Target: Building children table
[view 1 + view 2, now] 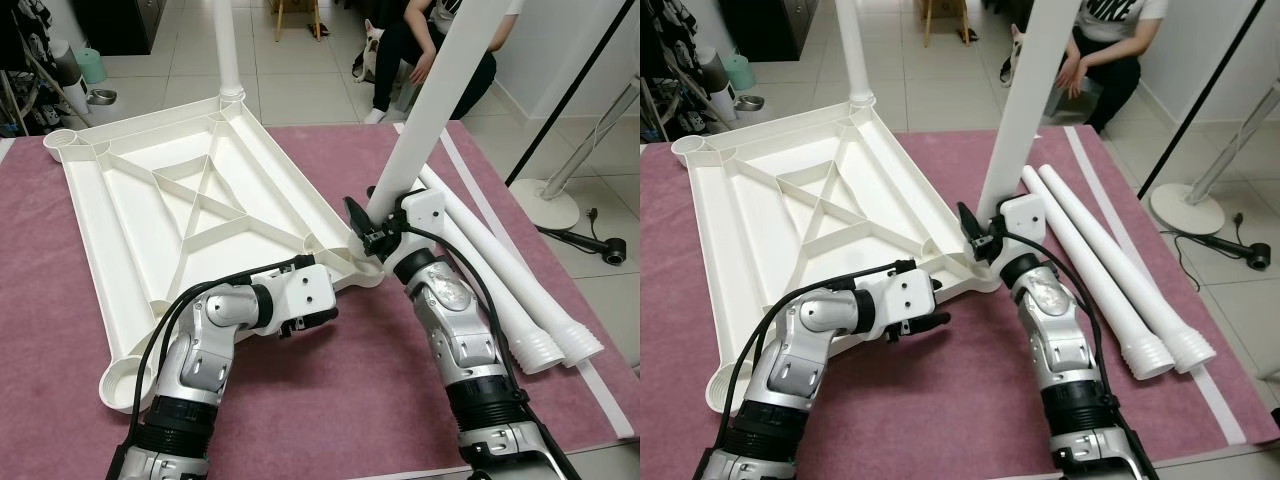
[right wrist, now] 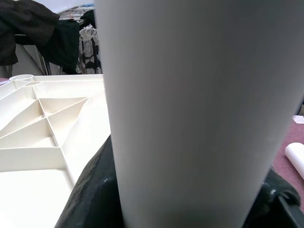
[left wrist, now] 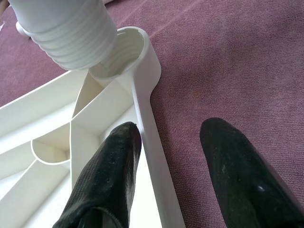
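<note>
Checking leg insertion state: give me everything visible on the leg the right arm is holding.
The held table leg is a long, smooth white tube, plastic by its look, with a ribbed threaded end. It stands tilted, top leaning away from the robot and to its right. The right pincer is shut on it near the bottom. The ribbed end sits at the mouth of the corner socket of the upturned tabletop, not yet seated.

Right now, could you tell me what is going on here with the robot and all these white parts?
The robot is putting together a small table on a mauve rug. The white tabletop lies upside down with one leg already standing in a far corner. The right claw grips a second leg, tilted, with its ribbed end at the near corner socket. The left claw straddles the tabletop's rim, open. Two spare legs lie on the rug to the right.
</note>
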You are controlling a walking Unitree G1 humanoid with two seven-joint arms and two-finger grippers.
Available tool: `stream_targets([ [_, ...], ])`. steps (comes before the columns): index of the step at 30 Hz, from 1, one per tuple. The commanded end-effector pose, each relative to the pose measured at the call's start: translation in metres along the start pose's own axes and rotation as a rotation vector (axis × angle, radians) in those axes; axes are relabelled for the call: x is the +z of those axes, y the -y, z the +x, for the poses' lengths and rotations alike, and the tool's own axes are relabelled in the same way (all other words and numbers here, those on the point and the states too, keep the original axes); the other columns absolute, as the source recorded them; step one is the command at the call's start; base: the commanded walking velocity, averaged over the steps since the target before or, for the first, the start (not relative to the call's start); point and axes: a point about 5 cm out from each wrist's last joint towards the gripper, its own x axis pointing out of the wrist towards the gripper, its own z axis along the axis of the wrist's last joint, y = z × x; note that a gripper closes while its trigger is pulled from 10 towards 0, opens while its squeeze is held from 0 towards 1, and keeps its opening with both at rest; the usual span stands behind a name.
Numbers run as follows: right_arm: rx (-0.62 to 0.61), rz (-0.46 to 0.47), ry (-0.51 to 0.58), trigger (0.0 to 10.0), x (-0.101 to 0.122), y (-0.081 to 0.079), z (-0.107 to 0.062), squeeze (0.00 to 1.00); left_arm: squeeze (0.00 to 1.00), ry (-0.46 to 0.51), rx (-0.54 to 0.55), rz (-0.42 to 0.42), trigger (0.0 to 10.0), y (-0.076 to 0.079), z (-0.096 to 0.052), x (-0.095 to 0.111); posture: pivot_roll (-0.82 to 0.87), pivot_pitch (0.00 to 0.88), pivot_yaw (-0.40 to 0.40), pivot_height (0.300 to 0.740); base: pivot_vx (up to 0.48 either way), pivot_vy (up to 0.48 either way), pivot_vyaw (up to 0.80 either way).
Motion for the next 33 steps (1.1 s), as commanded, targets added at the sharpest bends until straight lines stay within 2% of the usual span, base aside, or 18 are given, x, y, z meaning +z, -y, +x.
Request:
stream_targets([
  [1, -0.005, 0.008, 0.001, 10.0, -0.001, 0.001, 0.0, 0.0, 0.0, -0.14, 0.363, -0.249, 10.0, -0.013, -0.001, -0.02, 0.0, 0.0, 0.104, 0.74, 0.0, 0.0, 0.0],
  [8, -0.005, 0.008, 0.001, 10.0, -0.001, 0.001, 0.0, 0.0, 0.0, -0.14, 0.363, -0.249, 10.0, -0.013, -0.001, -0.02, 0.0, 0.0, 0.104, 0.74, 0.0, 0.0, 0.0],
  [9, -0.008, 0.007, 0.0, 10.0, -0.001, 0.002, 0.0, 0.0, 0.0, -0.146, 0.359, -0.233, 9.7, -0.011, 0.0, -0.021, -0.01, 0.0, 0.0, 0.74, 0.0, 0.0, 0.0],
  [11, -0.002, 0.004, 0.006, 10.0, 0.0, -0.002, -0.001, 0.0, 0.0, -0.047, 0.58, -0.245, 10.0, -0.042, -0.023, -0.013, 0.0, 0.0, 0.0, 0.74, 0.0, 0.0, 0.0],
  [12, 0.0, 0.004, 0.008, 10.0, 0.001, -0.003, -0.001, 0.0, 0.0, -0.037, 0.644, -0.241, 10.0, -0.053, -0.035, -0.015, 0.0, 0.0, 0.0, 0.74, 0.0, 0.0, 0.0],
  [13, 0.001, 0.004, 0.009, 10.0, 0.001, -0.003, -0.001, 0.0, 0.0, -0.036, 0.675, -0.237, 10.0, -0.058, -0.042, -0.016, 0.0, 0.0, 0.0, 0.74, 0.0, 0.0, 0.0],
  [14, 0.001, 0.004, 0.009, 10.0, 0.001, -0.003, -0.001, 0.0, 0.0, -0.036, 0.675, -0.237, 10.0, -0.058, -0.042, -0.016, 0.0, 0.0, 0.0, 0.74, 0.0, 0.0, 0.0],
  [15, 0.001, 0.004, 0.009, 10.0, 0.001, -0.003, 0.0, 0.0, 0.0, -0.063, 0.665, -0.231, 10.0, -0.061, -0.047, -0.02, 0.0, 0.0, 0.0, 0.74, 0.0, 0.0, 0.0],
  [19, 0.001, 0.004, 0.009, 10.0, 0.001, -0.003, 0.0, 0.0, 0.0, -0.094, 0.623, -0.221, 10.0, -0.059, -0.05, -0.024, 0.01, 0.0, 0.0, 0.74, 0.0, 0.0, 0.0],
  [21, 0.001, 0.004, 0.01, 10.0, 0.001, -0.003, 0.0, 0.0, 0.0, -0.092, 0.589, -0.231, 10.0, -0.055, -0.048, -0.023, 0.01, 0.0, 0.0, 0.74, 0.0, 0.0, 0.0],
  [24, -0.001, 0.005, 0.012, 10.0, 0.001, -0.004, 0.0, 0.0, 0.0, -0.066, 0.51, -0.273, 10.0, -0.044, -0.04, -0.018, 0.0, 0.0, 0.0, 0.74, 0.0, 0.0, 0.0],
  [27, -0.002, 0.005, 0.012, 10.0, 0.001, -0.004, -0.001, 0.0, 0.0, -0.058, 0.487, -0.29, 10.0, -0.041, -0.038, -0.017, 0.0, 0.0, 0.0, 0.74, 0.0, 0.0, 0.0],
  [29, -0.005, 0.004, 0.013, 10.0, 0.002, -0.003, -0.002, 0.0, 0.0, -0.027, 0.429, -0.32, 10.0, -0.034, -0.036, -0.014, -0.01, 0.0, 0.0, 0.74, 0.0, 0.0, 0.0],
  [31, -0.006, 0.003, 0.014, 10.0, 0.002, -0.003, -0.002, 0.0, 0.0, -0.011, 0.39, -0.32, 10.0, -0.031, -0.036, -0.013, -0.01, 0.0, 0.0, 0.74, 0.0, 0.0, 0.0],
  [32, -0.003, -0.001, 0.016, 10.0, 0.003, -0.003, -0.002, 0.0, 0.0, -0.002, 0.336, -0.3, 10.0, -0.026, -0.038, -0.013, -0.01, 0.0, 0.0, 0.74, 0.0, 0.0, 0.0],
  [33, -0.003, -0.001, 0.016, 10.0, 0.003, -0.003, -0.002, 0.0, 0.0, -0.002, 0.336, -0.3, 10.0, -0.026, -0.038, -0.013, -0.01, 0.0, 0.0, 0.74, 0.0, 0.0, 0.0],
])
